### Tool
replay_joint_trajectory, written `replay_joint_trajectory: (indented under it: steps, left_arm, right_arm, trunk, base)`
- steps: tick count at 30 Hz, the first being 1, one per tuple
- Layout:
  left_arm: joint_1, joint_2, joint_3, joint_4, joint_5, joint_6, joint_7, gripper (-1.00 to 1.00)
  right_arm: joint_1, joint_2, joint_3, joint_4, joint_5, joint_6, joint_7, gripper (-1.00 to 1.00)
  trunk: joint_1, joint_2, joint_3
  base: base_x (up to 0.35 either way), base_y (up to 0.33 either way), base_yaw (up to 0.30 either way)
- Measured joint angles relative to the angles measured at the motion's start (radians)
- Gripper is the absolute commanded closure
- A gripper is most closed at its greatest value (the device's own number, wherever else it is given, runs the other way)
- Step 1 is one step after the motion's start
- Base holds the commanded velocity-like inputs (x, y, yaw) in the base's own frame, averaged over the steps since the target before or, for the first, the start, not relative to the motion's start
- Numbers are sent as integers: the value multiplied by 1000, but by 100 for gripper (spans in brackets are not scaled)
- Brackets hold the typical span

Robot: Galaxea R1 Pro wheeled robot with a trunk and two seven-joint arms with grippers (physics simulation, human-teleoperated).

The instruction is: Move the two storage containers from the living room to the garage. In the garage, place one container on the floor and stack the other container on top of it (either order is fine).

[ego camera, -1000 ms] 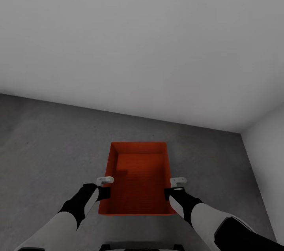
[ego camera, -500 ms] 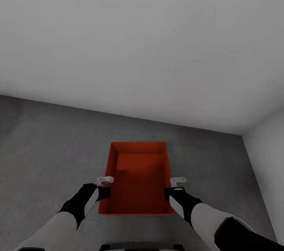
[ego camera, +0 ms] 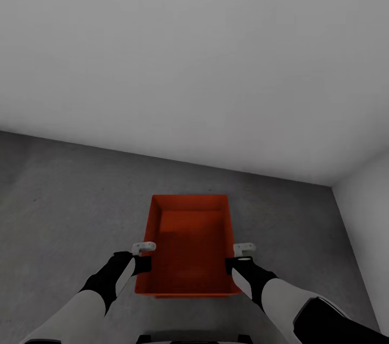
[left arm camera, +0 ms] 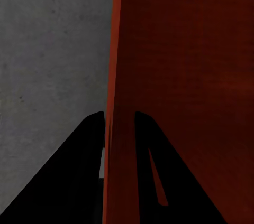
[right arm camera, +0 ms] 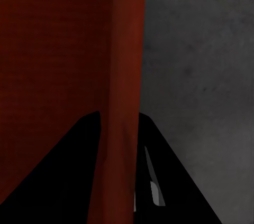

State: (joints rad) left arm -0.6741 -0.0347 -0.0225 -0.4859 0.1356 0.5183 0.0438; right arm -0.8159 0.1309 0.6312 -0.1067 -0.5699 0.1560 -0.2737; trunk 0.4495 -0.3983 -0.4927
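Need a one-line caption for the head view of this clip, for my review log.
Both grippers, left and right, clamp the side walls of an orange-red bin over the grey concrete floor.

The setting is a bare garage-type room, indicated by a dark grey mottled concrete floor (ego camera: pixel 70 198) and plain grey-white walls (ego camera: pixel 189 52) meeting at a corner on the right.

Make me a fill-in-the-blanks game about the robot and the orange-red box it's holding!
1. The open-topped orange-red rectangular bin has ______ inside it.
2. The left claw and the right claw each pinch one of the bin's side ______.
3. The rough concrete floor under the bin is dark ______.

Missing words: nothing; walls; grey
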Motion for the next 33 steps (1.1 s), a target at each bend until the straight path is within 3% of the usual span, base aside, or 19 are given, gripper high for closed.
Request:
replay_joint_trajectory:
  steps: [17, 33]
  left_arm:
    - [0, 0, -1, 0, 0, 2, 1, 100]
    - [0, 0, 0, 0, 0, -1, 0, 100]
  right_arm:
    - [0, 1, 0, 4, -1, -1, 2, 100]
    - [0, 0, 0, 0, 0, -1, 0, 100]
  trunk:
    - [0, 0, -21]
    - [0, 0, -23]
  base:
    - [0, 0, 0]
    - [0, 0, 0]
